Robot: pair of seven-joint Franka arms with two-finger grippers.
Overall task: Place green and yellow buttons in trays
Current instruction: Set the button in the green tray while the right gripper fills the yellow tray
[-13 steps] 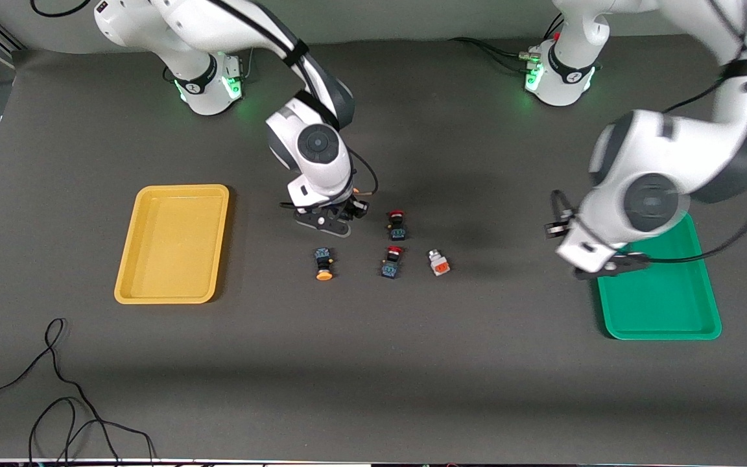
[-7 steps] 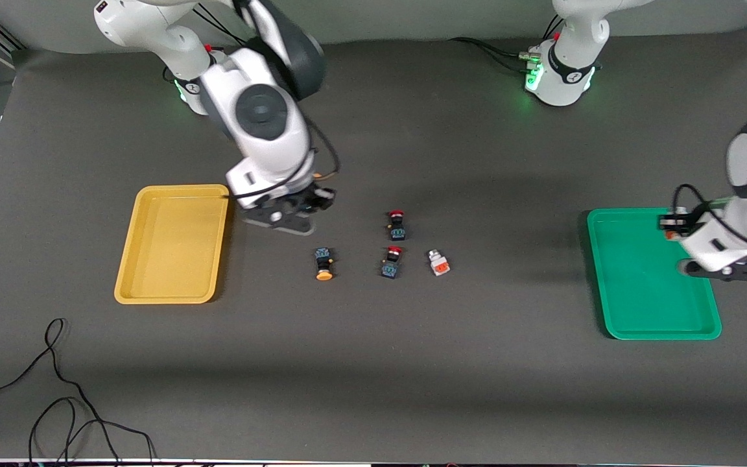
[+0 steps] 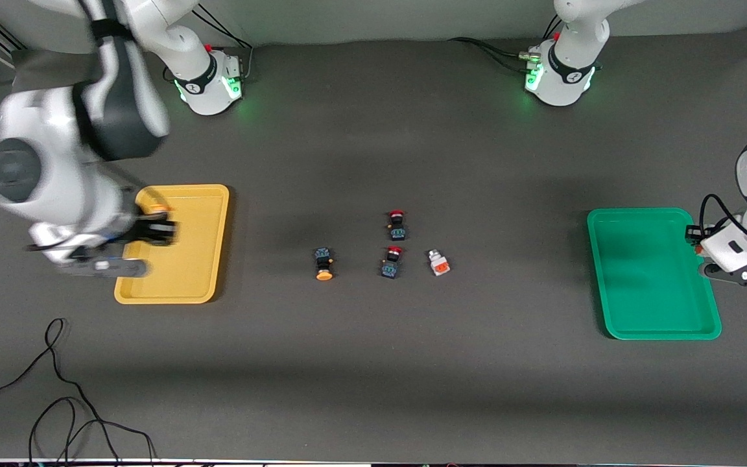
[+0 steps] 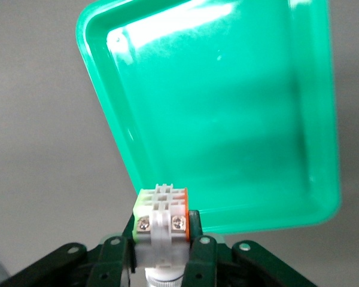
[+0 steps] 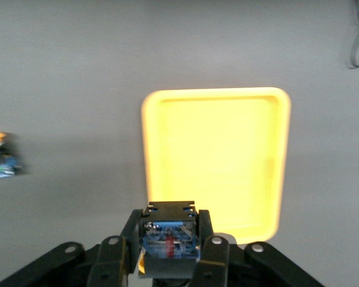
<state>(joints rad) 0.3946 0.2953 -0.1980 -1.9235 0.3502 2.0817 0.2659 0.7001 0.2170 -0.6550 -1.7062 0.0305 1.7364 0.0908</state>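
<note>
The right end effector [image 5: 167, 251] was pinched on a dark-bodied button [image 5: 169, 239] and had been carried, since a second earlier, from beside the buttons at mid-table to a spot over the edge of the yellow tray [image 3: 179, 285] at the right arm's end of the table. In the front view an orange cap [image 3: 158, 208] was seen by the end effector [image 3: 153, 230], over the tray.

The left end effector [image 4: 167, 257] was clamped on a white-bodied button [image 4: 161, 221] with an orange side. Over the same second it had been swung across the green tray [image 3: 646, 324], from the rim nearer mid-table to the rim at the left arm's end of the table, where it [image 3: 736, 272] was held above the tray's edge.

Four buttons were left unmoved on the table [image 3: 373, 376] between the trays: a dark one with an orange-yellow cap [image 3: 323, 263], two dark ones with red caps [image 3: 397, 224] [image 3: 391, 261], the first farther from the front camera, and a white one with an orange patch [image 3: 438, 263] just beside the nearer red-capped one. A loose black cable [image 3: 56, 395] lay near the front camera at the right arm's end.
</note>
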